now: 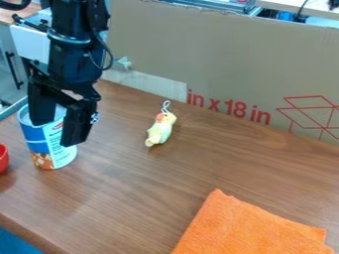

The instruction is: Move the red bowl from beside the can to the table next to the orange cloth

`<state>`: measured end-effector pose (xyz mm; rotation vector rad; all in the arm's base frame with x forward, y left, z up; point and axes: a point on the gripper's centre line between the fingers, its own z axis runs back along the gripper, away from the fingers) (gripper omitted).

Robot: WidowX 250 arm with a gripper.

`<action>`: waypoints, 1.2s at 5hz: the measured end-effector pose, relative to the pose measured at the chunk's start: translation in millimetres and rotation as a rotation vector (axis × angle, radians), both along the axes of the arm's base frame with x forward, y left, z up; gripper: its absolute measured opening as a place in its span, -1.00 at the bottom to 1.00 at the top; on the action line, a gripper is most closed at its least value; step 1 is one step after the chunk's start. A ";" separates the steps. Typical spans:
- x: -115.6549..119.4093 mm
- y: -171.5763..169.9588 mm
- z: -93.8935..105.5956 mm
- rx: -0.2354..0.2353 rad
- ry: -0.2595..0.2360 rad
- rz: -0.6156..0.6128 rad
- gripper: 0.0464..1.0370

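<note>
The black gripper (55, 133) hangs at the left of the table, its two fingers apart. Directly in line with it stands an upright can (59, 156) with a blue and white label and an orange-brown band at the bottom. The fingers cover part of the can's upper half, and whether they touch it cannot be told. To the right of the gripper, a small pale yellow-green bird-like toy (159, 130) with an orange face and a white loop lies on the wooden table (152, 183).
An orange cloth (248, 228) lies at the front right. Part of a red object (3, 158) shows at the left edge, near the can. A cardboard panel (225, 64) with red print stands along the table's back edge.
</note>
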<state>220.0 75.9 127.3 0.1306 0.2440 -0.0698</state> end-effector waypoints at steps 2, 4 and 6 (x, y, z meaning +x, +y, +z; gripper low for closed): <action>-16.2 14.6 -0.7 -0.021 0.007 0.002 0.93; -35.7 40.2 8.6 -0.072 -0.101 0.030 0.93; -33.7 58.9 -5.3 -0.022 -0.069 0.028 0.93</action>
